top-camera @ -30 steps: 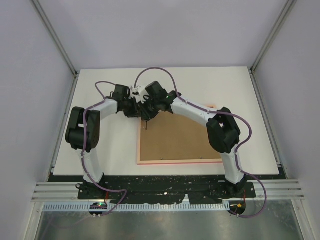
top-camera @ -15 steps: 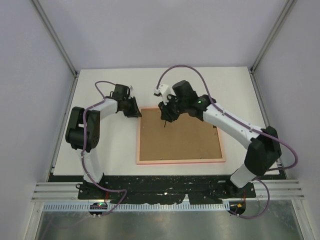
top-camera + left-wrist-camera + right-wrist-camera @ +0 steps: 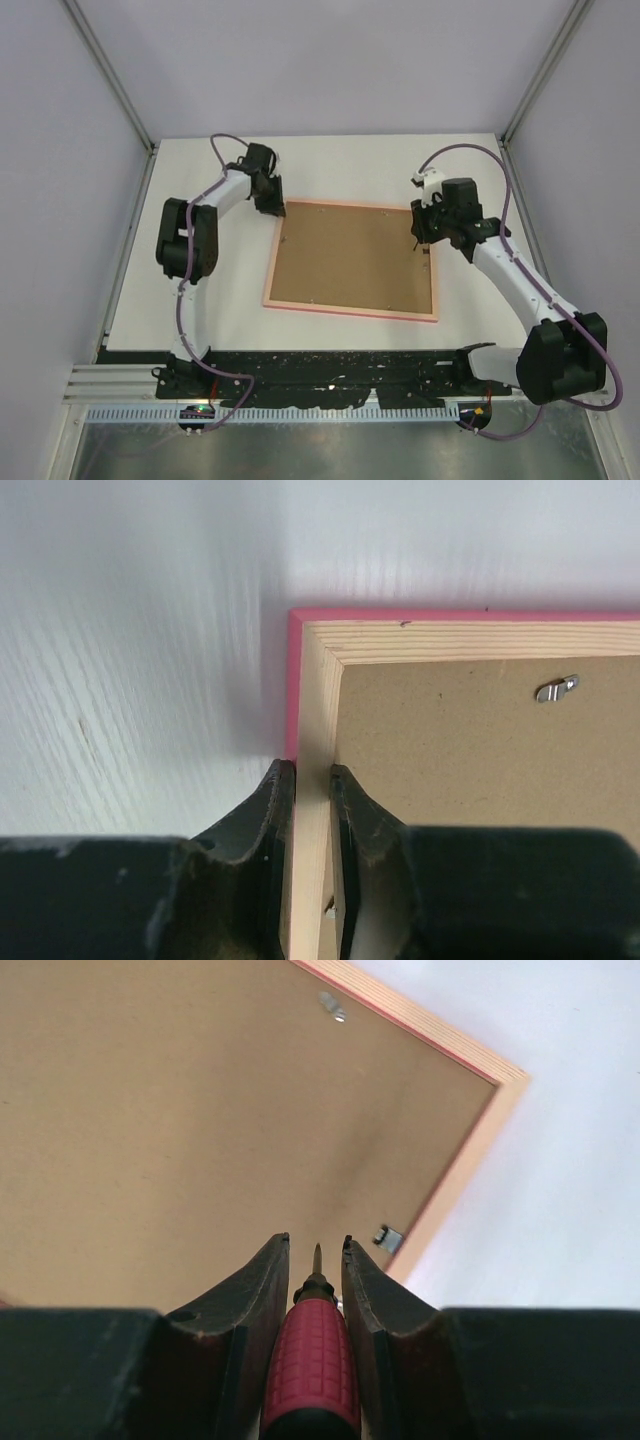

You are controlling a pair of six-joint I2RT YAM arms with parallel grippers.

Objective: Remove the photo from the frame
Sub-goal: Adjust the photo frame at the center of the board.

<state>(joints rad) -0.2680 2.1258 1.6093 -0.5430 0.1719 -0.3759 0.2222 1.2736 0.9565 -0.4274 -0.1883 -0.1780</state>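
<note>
The frame lies back side up on the table, pink edge around a pale wooden rim. A brown backing board fills it, so the photo is hidden. My left gripper is shut on the frame's left rail near its far-left corner, one finger on each side of the rail. My right gripper hovers over the frame's right side. It is shut on a red-handled screwdriver, whose tip points down beside a metal tab.
Small metal tabs hold the backing board along the rim; another tab sits on the far rail. White table surrounds the frame, walled in by grey panels. Both arm bases stand at the near edge.
The right arm has swung from the frame's far-left corner across to its right side, carrying the screwdriver. The left gripper moved farther back with the frame, which has turned slightly.
</note>
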